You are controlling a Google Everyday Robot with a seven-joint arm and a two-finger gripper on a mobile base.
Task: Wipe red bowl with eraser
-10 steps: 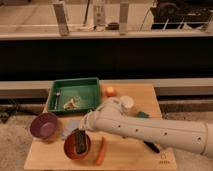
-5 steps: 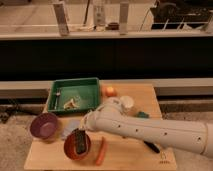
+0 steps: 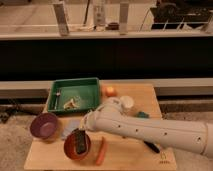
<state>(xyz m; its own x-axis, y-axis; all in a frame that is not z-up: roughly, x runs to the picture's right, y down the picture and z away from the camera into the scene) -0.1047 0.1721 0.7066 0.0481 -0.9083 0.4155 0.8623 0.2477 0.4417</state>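
A pale wooden table (image 3: 135,155) carries the whole scene, and across it from the right reaches the robot's thick white arm (image 3: 150,131), smooth and tubular with a row of small dark holes. Behind it sits a green rectangular plastic tray (image 3: 55,95) holding a few small pale items too unclear to name. At the near left edge rests the purple bowl (image 3: 44,125), lilac inside; just right of it stands the red bowl (image 3: 76,146), round and glossy. The gripper (image 3: 80,135) hangs over the red bowl's far rim, its dark, rectangular end above the bowl; whether the fingers are clamped on the eraser cannot be told. The wiping step appears to be in hand; the next move would call for sweeping the eraser around the inner wall with light pressure, without tipping the bowl. An orange carrot-like stick (image 3: 101,151) lies just beside the bowl.
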